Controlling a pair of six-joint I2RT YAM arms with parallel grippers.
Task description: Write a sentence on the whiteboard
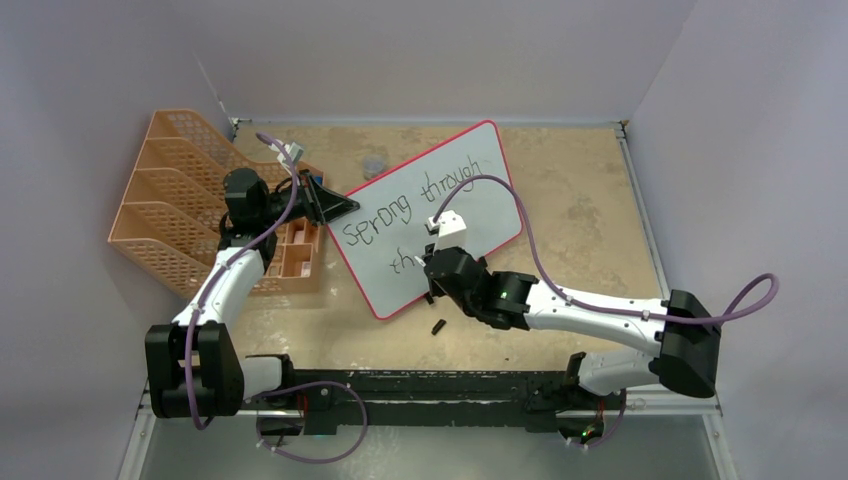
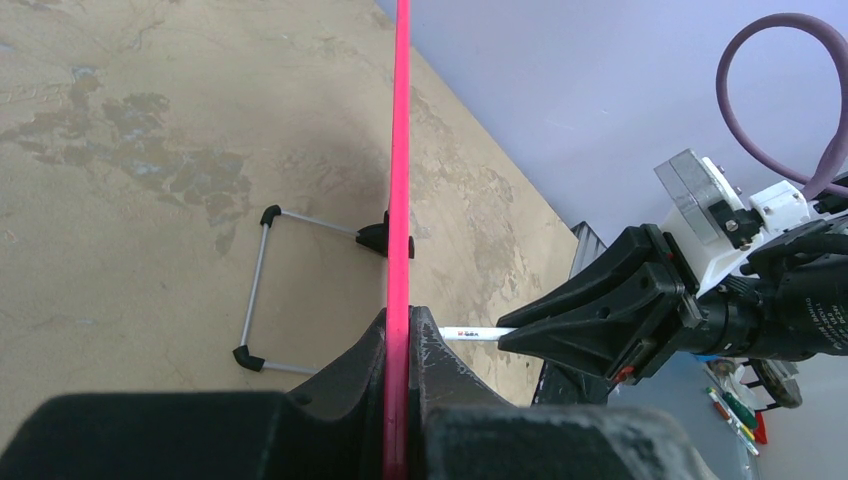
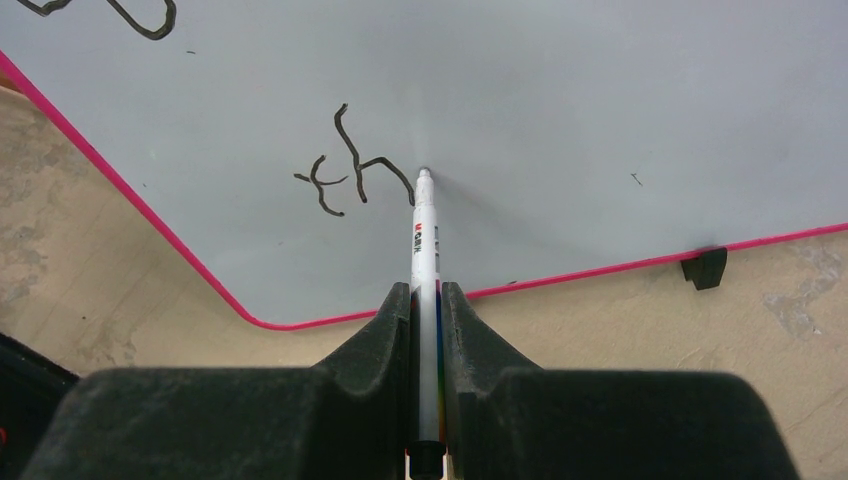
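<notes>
Found the whiteboard (image 1: pixel 478 222) propped at a slant on the sandy table (image 1: pixel 580 200), its left corner just beside the orange mesh rack (image 1: pixel 170 200). Saw behind it, from the left wrist, a thin wire leg (image 2: pixel 255 290) with black ends resting on the table.

Clamped the red-pink frame at that left corner in the left gripper (image 1: pixel 340 207), with the jaws pressed together on the frame and the board seen edge-on between the fingers (image 2: pixel 440 350).

Gripped a white marker (image 3: pixel 424 240) in the right gripper (image 3: pixel 427 295), with the jaws tight on the barrel and the barrel straight between the two fingers. Held the marker tip at the board surface, apparently touching, just right of the last letter and near the lower edge of the frame. Noted one black foot (image 3: pixel 706 267) under that lower edge, to the right of the marker.

Read the sentence (image 1: pixel 378 230) as thin black handwriting in two slanted lines: roughly "Serong through" on the upper line, and only "th" on the lower line.

Noticed a small black piece (image 1: pixel 437 326) lying on the table just below the board, apart from both grippers.
</notes>
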